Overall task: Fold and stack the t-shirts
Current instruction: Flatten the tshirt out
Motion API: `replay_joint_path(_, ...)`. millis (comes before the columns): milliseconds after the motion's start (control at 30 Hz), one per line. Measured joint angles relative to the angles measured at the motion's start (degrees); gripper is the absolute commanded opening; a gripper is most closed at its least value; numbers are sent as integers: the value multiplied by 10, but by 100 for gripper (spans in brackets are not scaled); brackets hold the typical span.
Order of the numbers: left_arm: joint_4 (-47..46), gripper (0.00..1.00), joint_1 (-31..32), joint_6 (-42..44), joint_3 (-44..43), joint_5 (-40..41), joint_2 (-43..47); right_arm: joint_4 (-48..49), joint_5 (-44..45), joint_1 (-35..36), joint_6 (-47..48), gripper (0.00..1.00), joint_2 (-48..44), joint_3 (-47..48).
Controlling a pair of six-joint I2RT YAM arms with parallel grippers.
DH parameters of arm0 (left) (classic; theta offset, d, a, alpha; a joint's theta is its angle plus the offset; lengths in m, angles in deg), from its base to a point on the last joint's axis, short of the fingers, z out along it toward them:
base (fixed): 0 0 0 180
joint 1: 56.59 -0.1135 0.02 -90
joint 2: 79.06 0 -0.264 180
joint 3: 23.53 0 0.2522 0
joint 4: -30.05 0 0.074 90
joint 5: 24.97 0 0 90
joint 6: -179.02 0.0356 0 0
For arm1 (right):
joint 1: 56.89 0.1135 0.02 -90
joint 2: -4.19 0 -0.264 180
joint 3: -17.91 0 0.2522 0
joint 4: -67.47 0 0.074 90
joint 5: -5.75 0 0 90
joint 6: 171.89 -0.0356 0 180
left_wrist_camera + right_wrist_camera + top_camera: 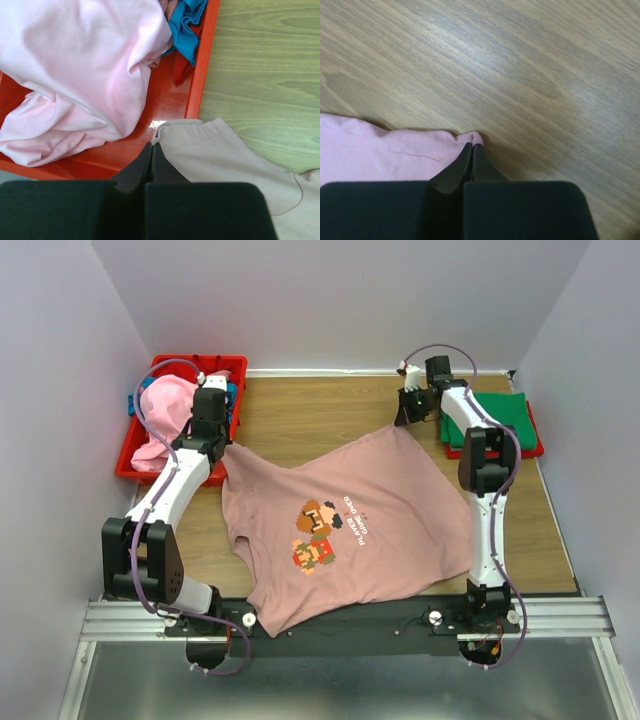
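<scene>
Dusty-pink cotton filled the middle of the wooden table [300, 410]: a large t-shirt with a pixel game-character print and white text [340, 530], spread open with the print facing up and its near edge hanging over the table's front. It carried loose wrinkles and no fold yet.

Your left gripper [152, 145] had its jaws pressed together on the shirt's far left corner, just beside the rim of the red plastic bin [240, 390]. Your right gripper [471, 146] was likewise pinched onto the far right corner, with bare wood beyond it. The far edge sagged between the two.

Judging progress: a green t-shirt folded into a flat rectangle [510, 415] sat at the far right on something red that I could not identify as cloth or tray, so at least one shirt looked done. Inside the bin, a crumpled pale pink t-shirt [85, 65] and a bunched blue t-shirt [187, 30] waited unfolded. The task seemed less than half complete, with this shirt only laid out for its first fold.
</scene>
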Motion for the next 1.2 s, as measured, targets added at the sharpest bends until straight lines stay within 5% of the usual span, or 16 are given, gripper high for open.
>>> replay_joint_path(200,-4,0,0,0,2,-19,45,-12,9,0,5,0,-52,-17)
replay_joint_path(367,-17,0,0,-5,-25,-39,150,-29,14,2,18,0,-223,-39)
replay_joint_path(667,-107,0,0,-41,-235,-156,302,-15,47,3,56,0,-562,51)
replay_joint_path(867,-178,0,0,-91,-385,-217,358,-3,89,3,60,0,-660,168)
replay_joint_path(1200,-242,0,-11,-169,-563,-271,367,42,165,3,71,0,-737,233)
